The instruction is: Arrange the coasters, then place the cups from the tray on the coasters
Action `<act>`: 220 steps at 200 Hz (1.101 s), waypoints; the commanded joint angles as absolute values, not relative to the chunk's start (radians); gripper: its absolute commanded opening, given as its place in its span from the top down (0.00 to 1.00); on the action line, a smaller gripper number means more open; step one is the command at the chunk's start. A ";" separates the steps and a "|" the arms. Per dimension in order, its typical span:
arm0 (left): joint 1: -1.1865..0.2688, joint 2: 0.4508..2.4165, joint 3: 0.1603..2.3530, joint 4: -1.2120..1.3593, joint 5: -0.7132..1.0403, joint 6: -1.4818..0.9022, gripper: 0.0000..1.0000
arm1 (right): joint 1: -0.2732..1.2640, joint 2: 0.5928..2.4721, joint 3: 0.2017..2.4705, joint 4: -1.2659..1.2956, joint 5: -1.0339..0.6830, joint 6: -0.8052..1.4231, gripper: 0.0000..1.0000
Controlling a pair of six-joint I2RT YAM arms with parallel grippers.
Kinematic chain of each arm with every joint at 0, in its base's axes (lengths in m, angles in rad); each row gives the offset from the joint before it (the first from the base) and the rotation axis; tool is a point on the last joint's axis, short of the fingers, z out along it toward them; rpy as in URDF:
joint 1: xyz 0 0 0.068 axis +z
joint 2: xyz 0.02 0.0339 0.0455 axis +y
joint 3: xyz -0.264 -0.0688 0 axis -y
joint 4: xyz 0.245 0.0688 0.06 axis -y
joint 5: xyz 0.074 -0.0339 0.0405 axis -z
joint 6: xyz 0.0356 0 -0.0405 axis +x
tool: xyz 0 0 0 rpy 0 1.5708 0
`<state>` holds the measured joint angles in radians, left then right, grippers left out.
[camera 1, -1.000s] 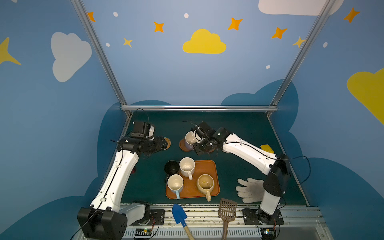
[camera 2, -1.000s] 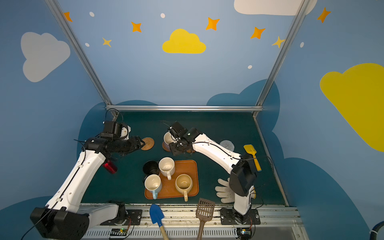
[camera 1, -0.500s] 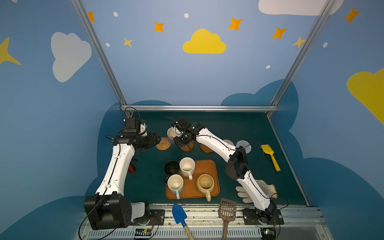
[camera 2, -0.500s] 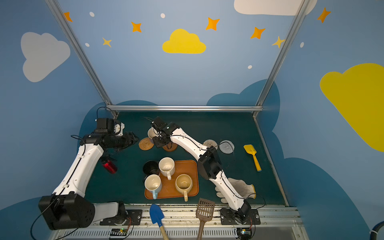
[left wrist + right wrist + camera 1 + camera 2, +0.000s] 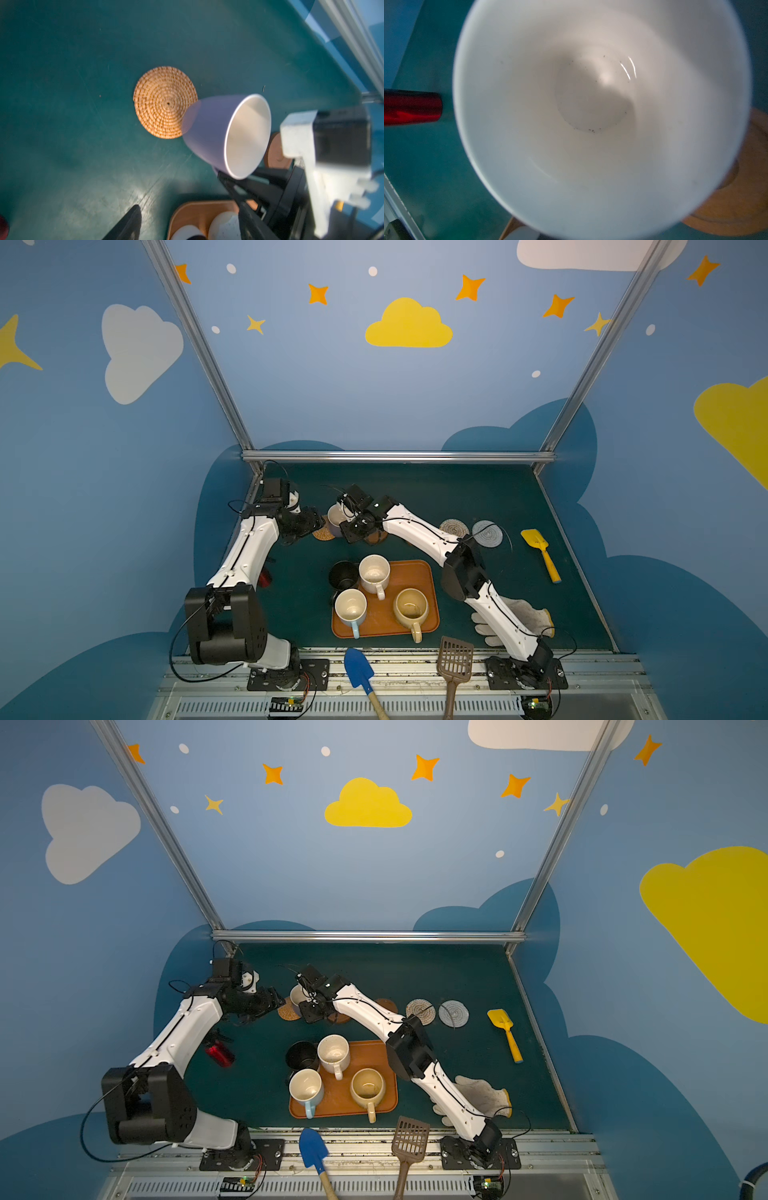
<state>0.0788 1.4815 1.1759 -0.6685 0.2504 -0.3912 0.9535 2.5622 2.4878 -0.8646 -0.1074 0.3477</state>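
Right gripper (image 5: 353, 519): your jaws are clamped on the lavender mug (image 5: 224, 133); the grip point is hidden behind the mug wall, at its handle side.
Lavender mug: it hangs tilted above the mat, partly over the rattan coaster (image 5: 165, 101) and beside a wooden coaster (image 5: 274, 153). You cannot tell whether it touches either. In the right wrist view its glossy white inside, blurred, fills nearly all you see.
Left gripper (image 5: 309, 522): your jaws stand apart and hold nothing, just beside the rattan coaster; two dark fingers show in the left wrist view.
Hidden: the second wooden coaster (image 5: 388, 1004) is mostly covered by your right arm in both top views.
Rope coasters: the cream coaster (image 5: 454, 527) and the grey coaster (image 5: 487, 533) lie side by side, a cable crossing the grey one.
Tray (image 5: 424, 572): orange wood with rounded corners; on it stand the speckled mug (image 5: 374, 572), blue mug (image 5: 351, 610) and tan mug (image 5: 411, 608). The black mug (image 5: 343, 574) sits at its corner edge.
Around: a red can (image 5: 218, 1052), yellow scoop (image 5: 540, 551), knit glove (image 5: 482, 1094), blue trowel (image 5: 359, 672) and brown slotted spatula (image 5: 455, 659).
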 commanded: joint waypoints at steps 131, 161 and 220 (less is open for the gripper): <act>0.087 1.654 1.179 -0.346 0.325 -0.487 0.25 | 0.974 2.631 2.598 -0.685 -0.097 0.449 1.00; 0.088 1.684 1.167 -0.350 0.283 -0.493 0.25 | 0.965 2.660 2.610 -0.652 -0.130 0.483 1.00; 0.089 1.706 1.171 -0.314 0.270 -0.490 0.26 | 0.959 2.675 2.618 -0.641 -0.141 0.480 1.00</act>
<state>0.0849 1.6836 1.1610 -0.3336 0.2695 -0.4976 0.9619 2.6778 2.5713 -0.7067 -0.1329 0.4755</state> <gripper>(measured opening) 0.737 0.164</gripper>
